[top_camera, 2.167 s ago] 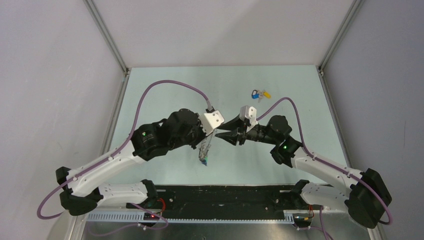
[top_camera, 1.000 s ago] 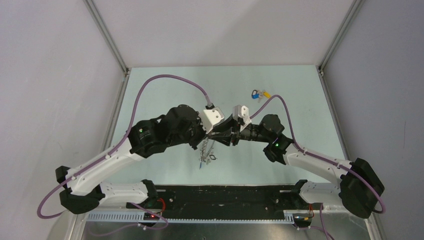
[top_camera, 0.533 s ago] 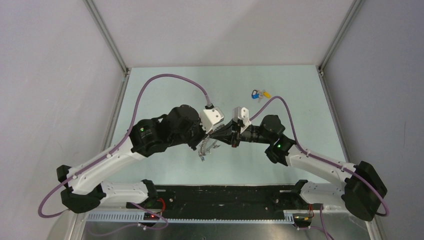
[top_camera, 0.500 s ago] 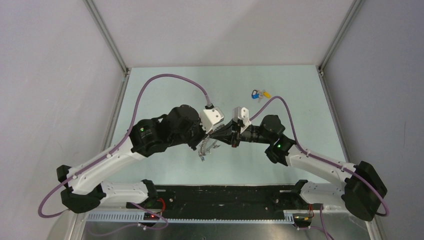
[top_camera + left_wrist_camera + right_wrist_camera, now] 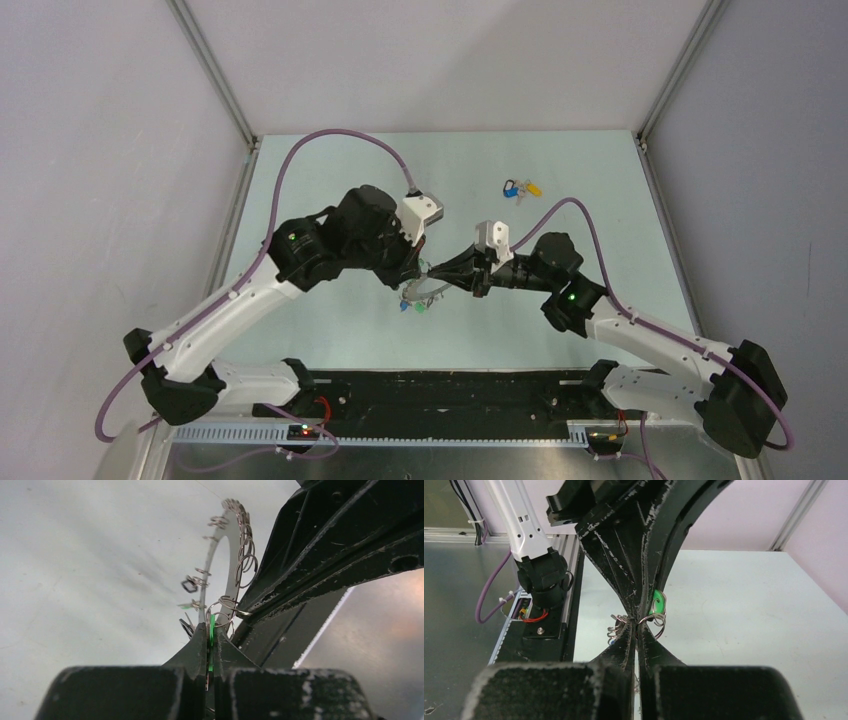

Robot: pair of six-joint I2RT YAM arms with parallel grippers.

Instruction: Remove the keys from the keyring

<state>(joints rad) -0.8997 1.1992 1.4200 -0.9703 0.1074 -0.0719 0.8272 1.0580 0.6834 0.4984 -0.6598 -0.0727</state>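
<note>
The keyring [image 5: 422, 291] is held above the table between my two grippers. In the left wrist view it [image 5: 231, 555] stands edge-on, a flat grey ring with small split rings on its rim. My left gripper [image 5: 211, 630] is shut on a green-headed key [image 5: 212, 625]. My right gripper [image 5: 638, 625] is shut on the keyring's rim beside a split ring, and the green key head [image 5: 657, 601] sits just above it. Other keys [image 5: 405, 308], blue and green, hang below the ring. From above, the left gripper [image 5: 416, 268] and right gripper [image 5: 441, 278] meet tip to tip.
A small bunch of blue- and yellow-headed keys [image 5: 520, 188] lies at the back right of the pale green table [image 5: 330, 180]. Metal frame posts [image 5: 212, 70] rise at the back corners. A black rail [image 5: 450, 395] runs along the near edge.
The right gripper was open beside the hanging ring, then closed on it. The left gripper turned, nearly in place, and the ring swung from hanging down to lying more level.
</note>
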